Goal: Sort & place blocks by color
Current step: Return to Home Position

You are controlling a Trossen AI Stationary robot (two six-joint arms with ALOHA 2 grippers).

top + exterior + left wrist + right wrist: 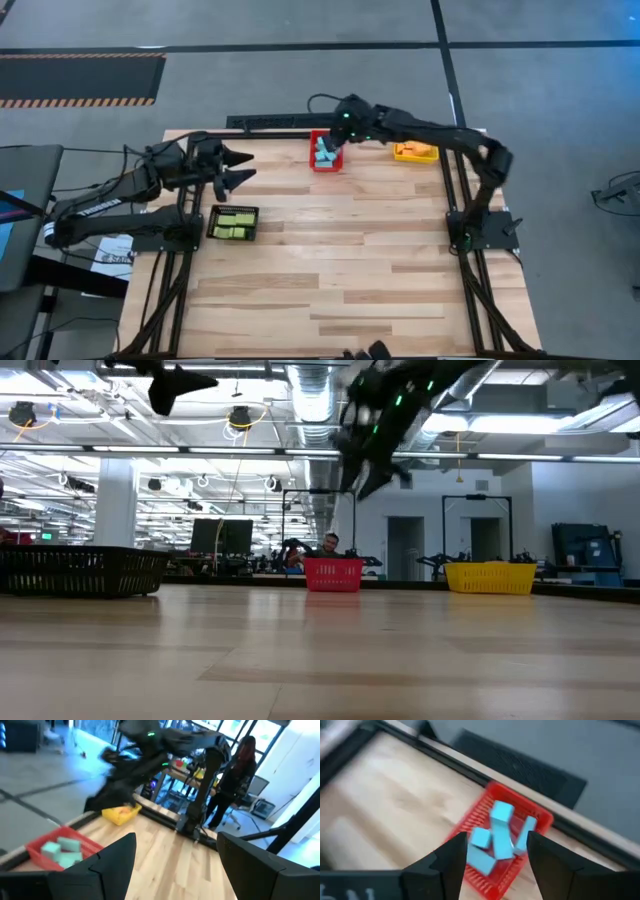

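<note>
High view puts the right hand point(337, 138) wide and empty over the red bin point(326, 169), where the light blue blocks point(325, 153) lie. To go home cleanly it should rise clear of the bin before swinging back. The left hand point(243, 166) waits wide near the black bin point(233, 208).

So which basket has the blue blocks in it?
The red bin, under the right gripper, holds the light blue blocks. The black bin holds green blocks, the yellow bin orange ones.
</note>
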